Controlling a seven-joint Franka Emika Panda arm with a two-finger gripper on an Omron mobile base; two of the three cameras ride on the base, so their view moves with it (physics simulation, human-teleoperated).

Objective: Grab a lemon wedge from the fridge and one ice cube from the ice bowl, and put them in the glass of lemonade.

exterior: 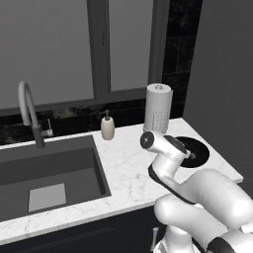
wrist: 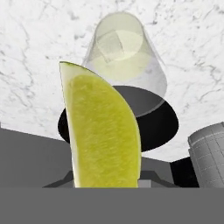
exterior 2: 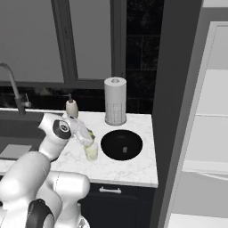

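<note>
No readable text, labels, brands, numbers or signs anywhere. Faint grey printed pattern on the paper-towel roll (exterior: 158,113), too blurred to make out as letters. Soap bottle (exterior: 107,127) plain, unlabelled.

- The glass of lemonade (exterior 2: 91,151) stands on the desk (exterior 2: 133,168), just left of the ice bowl (exterior 2: 121,144).
- The paper-towel roll (exterior 2: 115,101) stands behind the bowl.
- The soap bottle (exterior 2: 71,108) stands left of the roll.
- The sink (exterior: 49,178) lies at the desk's left.
- The fridge (exterior 2: 209,133) stands right of the desk.
- The lemon wedge (wrist: 103,131) hangs above the glass.
</note>
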